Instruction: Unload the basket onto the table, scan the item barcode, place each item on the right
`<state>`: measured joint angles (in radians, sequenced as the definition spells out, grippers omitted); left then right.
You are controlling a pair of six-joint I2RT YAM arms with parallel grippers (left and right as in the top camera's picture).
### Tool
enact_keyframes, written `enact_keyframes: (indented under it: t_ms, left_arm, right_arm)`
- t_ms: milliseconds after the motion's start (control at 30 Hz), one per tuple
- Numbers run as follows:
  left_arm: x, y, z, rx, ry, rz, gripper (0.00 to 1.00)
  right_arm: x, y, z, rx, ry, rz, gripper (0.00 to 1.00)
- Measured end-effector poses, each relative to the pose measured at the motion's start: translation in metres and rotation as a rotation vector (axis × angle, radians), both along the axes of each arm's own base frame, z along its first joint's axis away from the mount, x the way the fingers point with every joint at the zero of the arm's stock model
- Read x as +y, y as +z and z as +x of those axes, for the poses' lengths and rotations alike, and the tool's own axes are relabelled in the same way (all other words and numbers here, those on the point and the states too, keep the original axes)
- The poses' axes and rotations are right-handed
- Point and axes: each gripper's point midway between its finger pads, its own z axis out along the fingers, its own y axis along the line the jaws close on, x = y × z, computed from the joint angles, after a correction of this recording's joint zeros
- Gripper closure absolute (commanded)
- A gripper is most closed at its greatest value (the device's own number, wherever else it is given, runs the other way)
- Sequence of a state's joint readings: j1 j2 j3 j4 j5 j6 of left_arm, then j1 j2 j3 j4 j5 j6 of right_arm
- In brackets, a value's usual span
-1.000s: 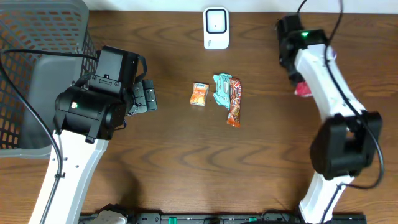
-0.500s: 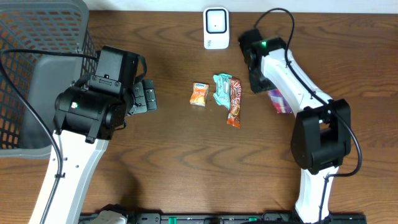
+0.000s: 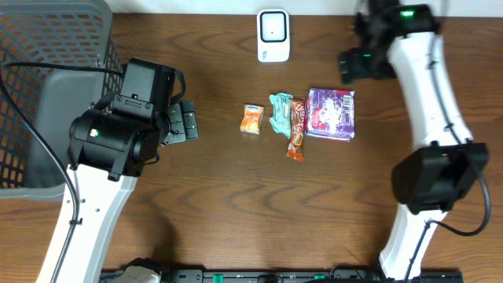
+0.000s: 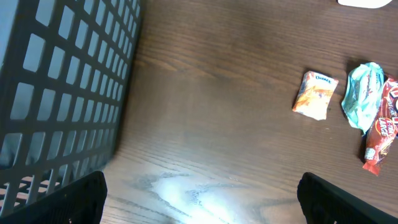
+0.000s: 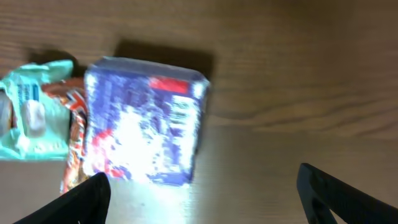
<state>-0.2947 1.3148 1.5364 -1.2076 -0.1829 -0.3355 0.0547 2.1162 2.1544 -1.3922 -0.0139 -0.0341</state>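
A purple box [image 3: 332, 113] lies flat on the table, touching the red-brown snack bar [image 3: 295, 130]. Left of the bar are a teal packet [image 3: 280, 112] and a small orange packet [image 3: 251, 119]. The white scanner [image 3: 273, 35] stands at the back centre. My right gripper [image 3: 357, 64] hovers open behind and right of the box, holding nothing. In the right wrist view the blurred purple box [image 5: 143, 121] sits up and left of the open gripper [image 5: 211, 199]. My left gripper [image 3: 185, 122] is open and empty, left of the orange packet [image 4: 315, 94].
A dark mesh basket [image 3: 47, 94] fills the left back corner, and its wall [image 4: 62, 87] runs close along the left gripper's side. Bare wood lies in front of the row of items.
The right arm carried the purple box to the middle, let it go beside the snack bar as its jaws opened, then swung back toward the rear right. The left arm stayed still.
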Motion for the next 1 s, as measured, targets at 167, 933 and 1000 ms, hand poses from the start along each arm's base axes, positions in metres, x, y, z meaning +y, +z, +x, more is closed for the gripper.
enact_keyframes:
  t_ms: [167, 933, 1000]
  left_arm:
    - [0.000, 0.000, 0.000, 0.000, 0.000, 0.000, 0.02]
    - [0.000, 0.000, 0.000, 0.000, 0.000, 0.000, 0.02]
    - [0.000, 0.000, 0.000, 0.000, 0.000, 0.000, 0.02]
  right_arm:
    - [-0.015, -0.024, -0.014, 0.071, 0.038, 0.247, 0.12]
    - [0.016, -0.135, -0.046, 0.197, -0.042, 0.560, 0.99]
    - [0.002, -0.125, -0.041, 0.206, -0.073, 0.465, 0.99]
